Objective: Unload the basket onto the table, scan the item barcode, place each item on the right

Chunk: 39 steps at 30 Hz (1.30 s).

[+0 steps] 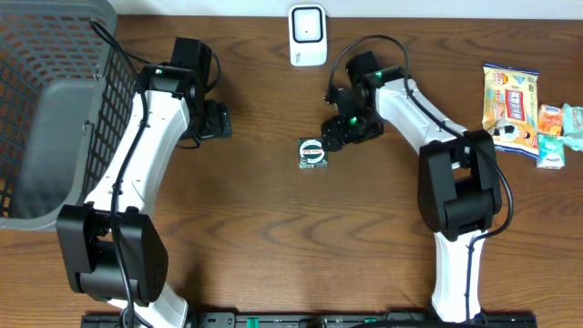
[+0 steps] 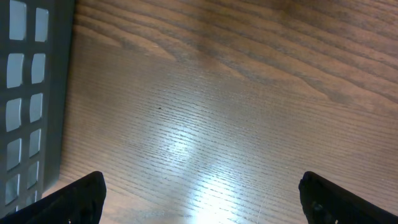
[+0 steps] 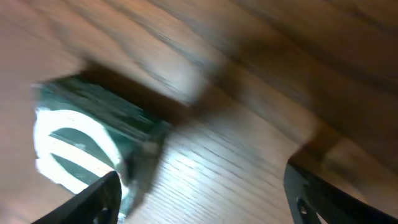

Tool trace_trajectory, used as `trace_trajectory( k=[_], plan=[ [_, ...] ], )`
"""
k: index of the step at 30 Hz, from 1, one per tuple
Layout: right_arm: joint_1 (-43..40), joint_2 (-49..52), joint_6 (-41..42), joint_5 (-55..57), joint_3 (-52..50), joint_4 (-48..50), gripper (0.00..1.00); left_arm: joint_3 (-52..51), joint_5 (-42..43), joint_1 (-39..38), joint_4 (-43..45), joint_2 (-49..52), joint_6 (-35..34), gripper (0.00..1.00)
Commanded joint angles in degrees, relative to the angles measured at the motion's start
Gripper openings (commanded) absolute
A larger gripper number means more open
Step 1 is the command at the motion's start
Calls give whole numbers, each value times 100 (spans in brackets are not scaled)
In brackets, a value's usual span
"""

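Observation:
The item (image 1: 312,151) is a small dark green box with a white ring label, lying on the wooden table near its middle. In the right wrist view the item (image 3: 87,140) is blurred and lies just outside my left fingertip (image 3: 93,202). My right gripper (image 1: 339,130) hovers just right of and behind the box; its jaws (image 3: 205,199) stand open with only bare wood between them. A white barcode scanner (image 1: 308,35) stands at the back edge. My left gripper (image 1: 214,120) is open over bare table (image 2: 202,199), well left of the box.
A grey mesh basket (image 1: 55,100) fills the far left, and its wall (image 2: 31,99) shows in the left wrist view. Snack packets (image 1: 510,105) and smaller sachets (image 1: 556,132) lie at the right edge.

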Motion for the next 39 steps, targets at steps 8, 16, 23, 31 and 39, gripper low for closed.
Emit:
trace_trajectory(
  k=[8,16,23,31,39],
  plan=[
    [109,-103,1285,28,992,-1056,87,-11,-70,7,-26,-11,50,98],
    [660,-103,1646,295,1025,-1019,99,-11,-72,7,-26,-11,50,98],
    [1104,-103,2682,1296,1025,-890,99,-11,-70,7,-26,-11,50,98],
    [1292,-103,2699,1231,1019,-809,99,-11,-72,7,-26,-11,52,98],
    [1552,-103,2702,1233,1014,-678,99,-11,-70,7,-26,-11,52,98]
  ],
)
